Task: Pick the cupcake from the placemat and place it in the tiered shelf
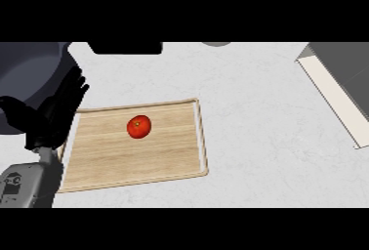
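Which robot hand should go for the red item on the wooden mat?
Probably the left. The left robot hand shows beside the wooden mat, open, close to the red tomato-like item. The right robot hand isn't in view.

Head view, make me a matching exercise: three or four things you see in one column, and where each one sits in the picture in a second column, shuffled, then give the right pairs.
Column one:
1. red round item
2. wooden board
3. left hand
4. shelf

Column two:
A. far right side of the counter
B. on the wooden board, in its upper half
C. at the board's left edge, fingers pointing up
D. flat on the counter, left of centre

Pairs: 1-B, 2-D, 3-C, 4-A

The red item looks more like a tomato than a cupcake.
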